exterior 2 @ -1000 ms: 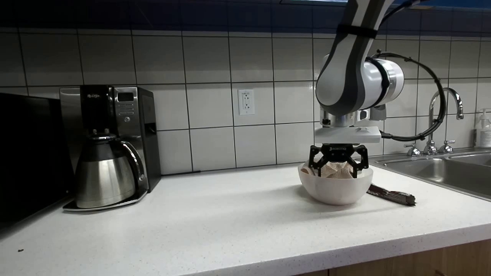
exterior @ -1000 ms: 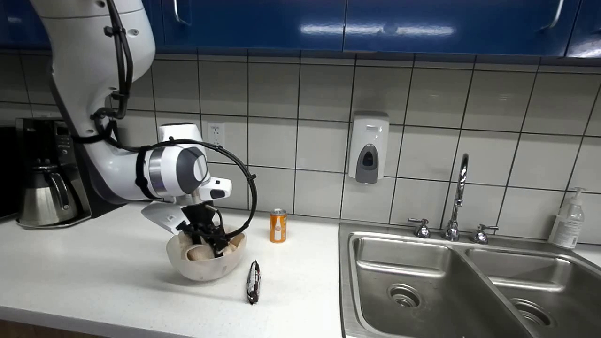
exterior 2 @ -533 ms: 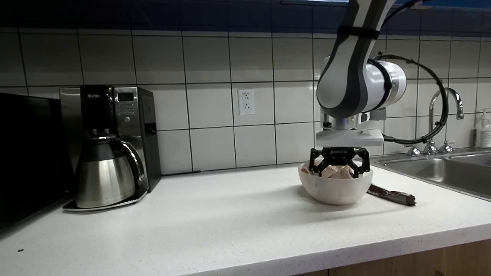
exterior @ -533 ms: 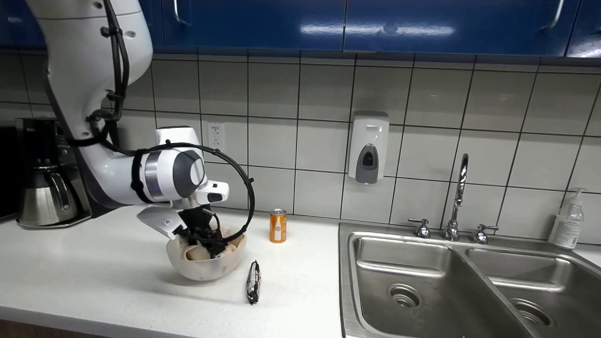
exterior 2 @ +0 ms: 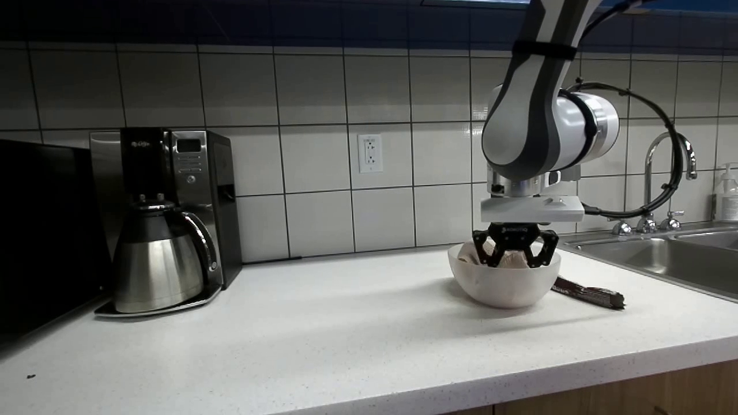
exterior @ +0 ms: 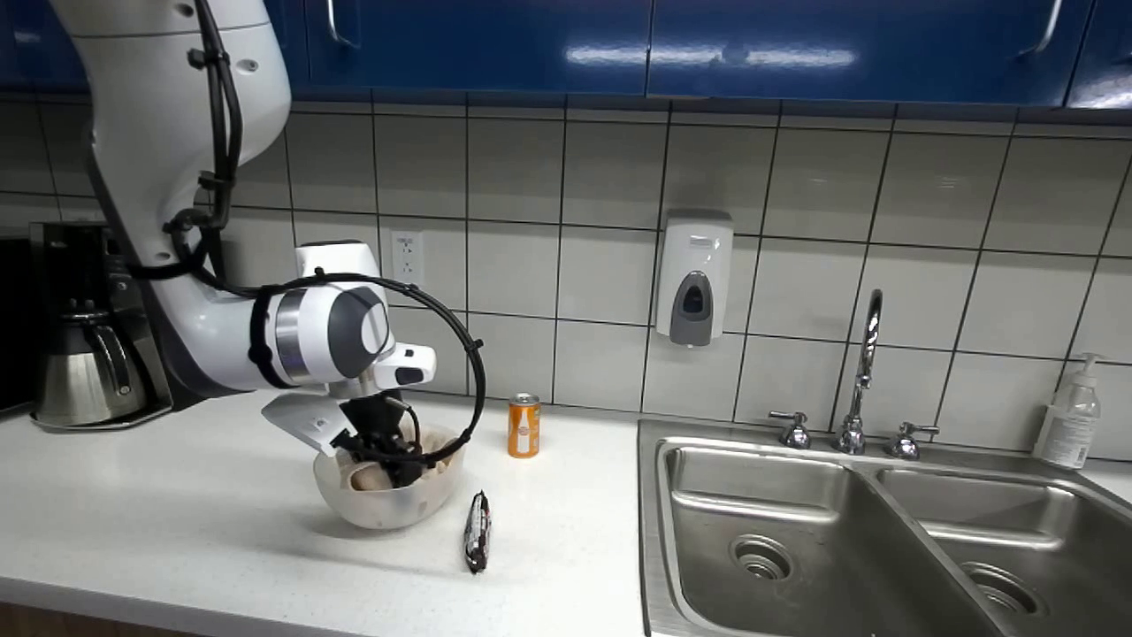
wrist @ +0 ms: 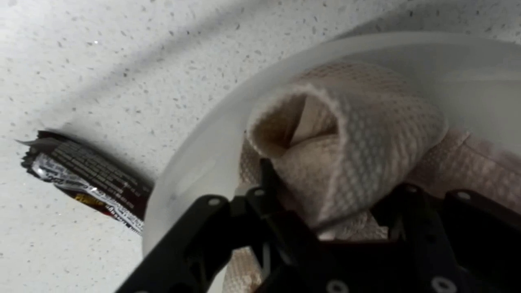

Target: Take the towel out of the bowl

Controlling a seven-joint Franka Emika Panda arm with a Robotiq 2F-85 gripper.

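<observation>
The bowl [exterior: 380, 511] is whitish and translucent and stands on the counter; it also shows in an exterior view [exterior 2: 504, 288] and the wrist view [wrist: 191, 158]. The towel [wrist: 366, 134] is pale pinkish-beige and textured. It lies bunched inside the bowl, with one fold curled up, and shows in both exterior views [exterior: 370, 479] [exterior 2: 470, 253]. My gripper [exterior 2: 514, 260] points down inside the bowl, fingers on either side of part of the towel. In the wrist view, the fingers [wrist: 338, 183] are apart, partly closed, with towel between them. The fingertips are partly hidden by towel and bowl.
A dark-wrapped snack bar [exterior: 478, 533] lies beside the bowl. An orange can [exterior: 523, 425] stands behind it near the wall. The sink [exterior: 650, 531] is on one side, a coffee maker [exterior 2: 173, 213] on the other. The counter's front edge [exterior 2: 519, 374] is near.
The gripper has lowered slightly into the bowl and shifted a little sideways. Its fingers have come closer together around the towel. The bowl has not moved.
</observation>
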